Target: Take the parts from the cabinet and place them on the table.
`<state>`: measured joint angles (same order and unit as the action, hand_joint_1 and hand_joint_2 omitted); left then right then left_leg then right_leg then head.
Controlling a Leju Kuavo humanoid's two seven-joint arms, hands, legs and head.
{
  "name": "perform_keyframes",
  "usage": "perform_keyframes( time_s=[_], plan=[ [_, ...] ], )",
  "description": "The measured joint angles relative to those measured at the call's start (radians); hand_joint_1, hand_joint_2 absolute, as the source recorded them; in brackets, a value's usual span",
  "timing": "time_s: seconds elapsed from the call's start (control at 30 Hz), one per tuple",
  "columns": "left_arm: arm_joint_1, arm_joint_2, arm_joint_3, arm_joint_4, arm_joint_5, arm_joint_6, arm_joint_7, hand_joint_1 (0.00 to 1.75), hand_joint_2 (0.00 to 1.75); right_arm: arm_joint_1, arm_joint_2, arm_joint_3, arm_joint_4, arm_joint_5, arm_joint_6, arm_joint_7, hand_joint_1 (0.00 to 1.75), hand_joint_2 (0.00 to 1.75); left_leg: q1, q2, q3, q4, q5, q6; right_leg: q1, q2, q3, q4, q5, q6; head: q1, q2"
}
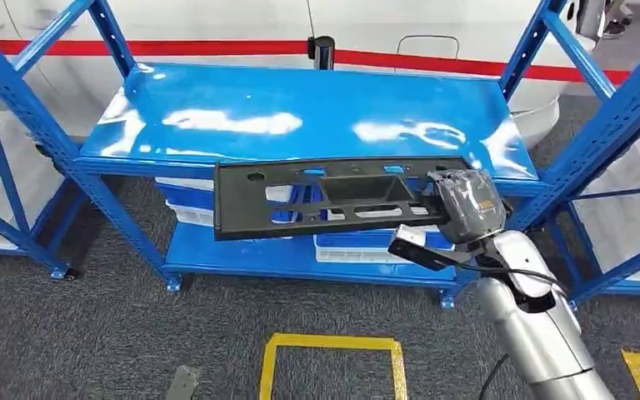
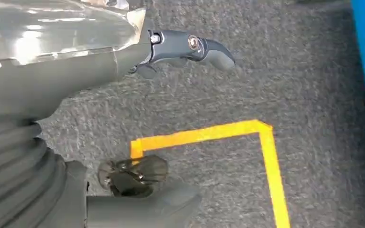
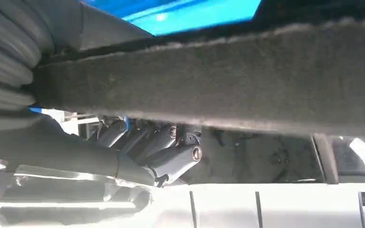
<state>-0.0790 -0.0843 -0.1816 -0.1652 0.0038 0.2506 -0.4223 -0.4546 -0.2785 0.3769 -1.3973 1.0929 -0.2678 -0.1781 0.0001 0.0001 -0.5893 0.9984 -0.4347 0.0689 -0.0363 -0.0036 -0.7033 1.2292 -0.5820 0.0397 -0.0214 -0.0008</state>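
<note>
Head view: right hand [image 1: 465, 204] fingers clamp black part [image 1: 333, 197] above bins [image 1: 367, 242] on lower shelf [image 1: 242, 254].

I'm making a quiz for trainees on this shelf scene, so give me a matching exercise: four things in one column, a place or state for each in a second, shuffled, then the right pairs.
Things:
1. black plastic part
2. right hand
3. left hand
4. yellow tape

Places or states:
A. marks a square on the grey carpet
B. hangs above the floor, holding nothing
C. held level in front of the blue shelf's top board
D. grips one end of the long part

Pairs: 1-C, 2-D, 3-B, 4-A
</note>
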Motion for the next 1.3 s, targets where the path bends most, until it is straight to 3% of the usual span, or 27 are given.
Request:
perform_keyframes(
  time_s=[0.07, 0.1, 0.17, 0.2, 0.23, 0.27, 0.33, 0.37, 0.4, 0.47, 0.5, 0.53, 0.57, 0.6, 0.67, 0.7, 0.73, 0.77, 0.83, 0.9, 1.0, 1.07, 1.1, 1.17, 1.23, 1.27, 1.3],
  plan=[
    [0.000, -0.001, 0.000, 0.000, -0.002, 0.000, 0.002, 0.00, 1.75, 0.005, -0.001, -0.001, 0.000, 0.000, 0.000, 0.001, 1.73, 1.75, -0.009, 0.000, -0.035, 0.001, 0.026, 0.003, 0.007, 0.001, -0.007, 0.100, -0.014, 0.014, 0.001, 0.000],
    [0.000, -0.001, 0.000, 0.000, -0.003, -0.001, 0.002, 0.00, 1.75, 0.007, -0.001, -0.001, 0.000, 0.000, 0.000, 0.001, 1.73, 1.75, -0.013, 0.001, -0.052, 0.002, 0.039, 0.003, 0.009, 0.001, 0.017, 0.093, 0.013, 0.024, 0.000, 0.000],
    [0.000, -0.001, 0.000, 0.000, -0.003, -0.004, 0.002, 0.00, 1.75, 0.008, -0.001, -0.003, 0.000, 0.001, 0.000, 0.001, 1.73, 1.75, -0.018, 0.000, -0.085, 0.004, 0.065, 0.001, 0.016, 0.000, 0.121, -0.029, 0.072, 0.032, 0.000, 0.000],
    [-0.001, -0.002, 0.000, 0.000, -0.003, -0.006, 0.002, 0.00, 1.75, 0.008, -0.001, -0.006, -0.003, 0.001, 0.000, 0.001, 1.73, 1.75, -0.018, 0.000, -0.093, 0.007, 0.076, -0.001, 0.019, 0.000, 0.185, -0.116, 0.067, 0.022, 0.000, 0.000],
    [-0.001, -0.002, 0.000, -0.002, -0.002, -0.006, 0.002, 0.00, 1.75, 0.006, -0.001, -0.008, -0.009, 0.001, 0.000, 0.000, 1.73, 1.75, -0.022, -0.001, -0.104, 0.010, 0.085, -0.007, 0.029, 0.000, 0.256, -0.221, 0.023, 0.002, 0.001, 0.000],
    [-0.002, -0.002, 0.000, -0.003, -0.002, -0.006, 0.002, 0.00, 1.75, 0.007, -0.002, -0.010, -0.015, 0.000, 0.000, 0.000, 1.73, 1.75, -0.022, 0.000, -0.102, 0.005, 0.100, -0.013, 0.037, 0.001, 0.260, -0.256, 0.017, -0.007, -0.006, 0.000],
    [-0.002, -0.005, -0.001, -0.004, -0.001, -0.006, 0.001, 0.00, 1.75, -0.003, -0.002, -0.011, -0.015, -0.002, 0.002, 0.000, 1.73, 1.75, -0.014, 0.001, -0.103, -0.007, 0.124, -0.026, 0.050, 0.002, 0.247, -0.254, 0.031, -0.019, -0.002, 0.000],
    [-0.001, -0.003, 0.000, -0.004, 0.000, -0.006, 0.001, 0.00, 1.75, -0.005, -0.002, -0.012, -0.015, -0.003, 0.003, 0.000, 1.73, 1.75, -0.019, -0.001, -0.106, -0.012, 0.133, -0.032, 0.041, 0.002, 0.241, -0.264, 0.043, -0.029, -0.003, 0.000],
    [-0.001, 0.001, 0.000, -0.003, 0.005, -0.005, 0.002, 0.00, 1.75, -0.017, 0.002, -0.010, -0.011, -0.004, 0.014, 0.000, 1.73, 1.75, -0.010, -0.007, -0.115, 0.000, 0.107, -0.038, 0.020, -0.006, 0.236, -0.266, 0.061, -0.040, 0.004, 0.000],
    [-0.001, 0.000, 0.000, -0.004, 0.010, -0.002, 0.002, 0.00, 1.75, -0.052, 0.015, -0.007, -0.003, -0.007, 0.040, -0.002, 1.73, 1.75, -0.002, -0.006, -0.144, 0.095, -0.039, -0.055, 0.019, -0.005, 0.210, -0.266, 0.091, -0.059, -0.005, 0.000],
    [-0.003, 0.000, 0.000, -0.005, 0.015, 0.000, 0.000, 0.00, 1.75, -0.072, 0.023, -0.006, 0.000, -0.008, 0.047, -0.002, 1.73, 1.75, 0.005, -0.006, -0.161, 0.179, -0.101, -0.064, 0.019, -0.004, 0.190, -0.265, 0.109, -0.058, -0.004, 0.000],
    [-0.005, 0.001, 0.001, -0.006, 0.017, 0.000, -0.002, 0.00, 1.75, -0.084, 0.027, -0.006, 0.005, -0.012, 0.048, -0.003, 1.73, 1.75, 0.011, -0.005, -0.174, 0.258, -0.128, -0.073, 0.019, -0.004, 0.171, -0.262, 0.123, -0.055, -0.004, 0.000],
    [-0.006, 0.001, 0.001, -0.006, 0.017, 0.000, -0.003, 0.00, 1.75, -0.089, 0.029, -0.006, 0.008, -0.016, 0.048, -0.008, 1.73, 1.75, 0.018, -0.004, -0.176, 0.311, -0.118, -0.080, 0.019, -0.004, 0.155, -0.261, 0.135, -0.051, -0.005, 0.000],
    [-0.005, 0.002, 0.001, -0.006, 0.018, 0.000, -0.003, 0.00, 1.75, -0.089, 0.031, -0.006, 0.013, -0.019, 0.047, -0.010, 1.73, 1.75, 0.025, -0.003, -0.160, 0.326, -0.082, -0.086, 0.016, -0.006, 0.139, -0.258, 0.145, -0.044, -0.004, 0.000],
    [-0.006, 0.002, 0.001, -0.006, 0.018, 0.000, -0.005, 0.00, 1.75, -0.091, 0.032, -0.005, 0.019, -0.021, 0.044, -0.013, 1.73, 1.75, 0.036, -0.003, -0.078, 0.246, -0.014, -0.097, 0.007, -0.009, 0.107, -0.244, 0.159, -0.030, -0.005, 0.000],
    [-0.006, 0.002, 0.001, -0.008, 0.018, 0.000, -0.006, 0.00, 1.75, -0.092, 0.032, -0.006, 0.022, -0.023, 0.042, -0.016, 1.73, 1.75, 0.041, -0.003, -0.007, 0.156, -0.014, -0.101, 0.004, -0.009, 0.095, -0.233, 0.163, -0.023, -0.006, 0.000],
    [-0.008, 0.000, 0.001, -0.010, 0.016, -0.002, -0.006, 0.00, 1.75, -0.092, 0.032, -0.006, 0.022, -0.024, 0.040, -0.019, 1.73, 1.75, 0.042, -0.007, 0.060, 0.061, -0.065, -0.103, 0.006, -0.010, 0.084, -0.225, 0.167, -0.016, -0.007, 0.000],
    [-0.011, 0.002, 0.001, -0.013, 0.015, -0.003, -0.006, 0.00, 1.75, -0.096, 0.031, -0.008, 0.023, -0.026, 0.036, -0.020, 1.73, 1.75, 0.032, -0.012, 0.091, 0.001, -0.086, -0.090, 0.008, -0.013, 0.078, -0.220, 0.174, -0.006, -0.005, 0.000],
    [-0.014, 0.002, 0.001, -0.013, 0.014, -0.004, -0.004, 0.00, 1.75, -0.105, 0.031, -0.008, 0.025, -0.029, 0.029, -0.020, 1.73, 1.75, 0.022, -0.008, 0.073, 0.012, -0.076, -0.073, 0.007, -0.013, 0.072, -0.226, 0.197, 0.013, -0.004, 0.000],
    [-0.014, 0.003, 0.002, -0.013, 0.013, -0.006, -0.001, 0.00, 1.75, -0.107, 0.029, -0.010, 0.029, -0.032, 0.029, -0.019, 1.73, 1.75, 0.019, -0.002, 0.064, -0.003, -0.048, -0.041, 0.013, -0.012, 0.060, -0.233, 0.206, 0.029, -0.003, 0.000],
    [-0.020, 0.002, 0.003, -0.014, 0.012, -0.006, -0.001, 0.00, 1.75, -0.109, 0.024, -0.011, 0.033, -0.035, 0.029, -0.019, 1.73, 1.75, 0.015, 0.004, 0.013, -0.005, -0.007, -0.017, 0.006, -0.008, -0.012, -0.060, 0.051, -0.005, 0.005, 0.000],
    [-0.021, 0.002, 0.003, -0.014, 0.009, -0.008, 0.000, 0.00, 1.75, -0.108, 0.024, -0.013, 0.036, -0.036, 0.029, -0.018, 1.73, 1.75, 0.013, 0.005, -0.008, -0.005, 0.009, -0.015, 0.007, -0.005, -0.036, 0.040, 0.010, -0.003, 0.003, 0.000],
    [-0.021, 0.002, 0.003, -0.014, 0.008, -0.008, 0.002, 0.00, 1.75, -0.109, 0.022, -0.015, 0.039, -0.041, 0.029, -0.017, 1.73, 1.75, 0.011, 0.005, -0.033, -0.004, 0.029, -0.016, 0.010, -0.001, -0.037, 0.105, 0.011, 0.012, 0.006, 0.000],
    [-0.021, 0.001, 0.003, -0.014, 0.008, -0.009, 0.005, 0.00, 1.75, -0.109, 0.021, -0.016, 0.041, -0.046, 0.030, -0.018, 1.73, 1.75, 0.011, 0.006, -0.055, -0.003, 0.046, -0.019, 0.010, 0.000, 0.001, 0.088, 0.050, 0.031, 0.005, 0.000],
    [-0.021, 0.000, 0.004, -0.014, 0.008, -0.008, 0.009, 0.00, 1.75, -0.115, 0.019, -0.019, 0.044, -0.049, 0.032, -0.020, 1.73, 1.75, 0.012, 0.007, -0.085, -0.001, 0.071, -0.027, 0.006, -0.001, 0.120, -0.060, 0.100, 0.044, 0.006, 0.000],
    [-0.021, 0.000, 0.004, -0.014, 0.008, -0.008, 0.009, 0.00, 1.75, -0.119, 0.019, -0.021, 0.045, -0.050, 0.032, -0.020, 1.73, 1.75, 0.010, 0.006, -0.093, 0.001, 0.081, -0.034, 0.003, -0.001, 0.179, -0.147, 0.081, 0.037, 0.006, 0.000],
    [-0.021, -0.001, 0.005, -0.014, 0.008, -0.007, 0.010, 0.00, 1.75, -0.123, 0.021, -0.022, 0.045, -0.050, 0.032, -0.020, 1.73, 1.75, 0.005, 0.007, -0.105, 0.001, 0.093, -0.041, 0.018, 0.001, 0.241, -0.244, 0.046, 0.025, 0.008, 0.000]
  ],
)
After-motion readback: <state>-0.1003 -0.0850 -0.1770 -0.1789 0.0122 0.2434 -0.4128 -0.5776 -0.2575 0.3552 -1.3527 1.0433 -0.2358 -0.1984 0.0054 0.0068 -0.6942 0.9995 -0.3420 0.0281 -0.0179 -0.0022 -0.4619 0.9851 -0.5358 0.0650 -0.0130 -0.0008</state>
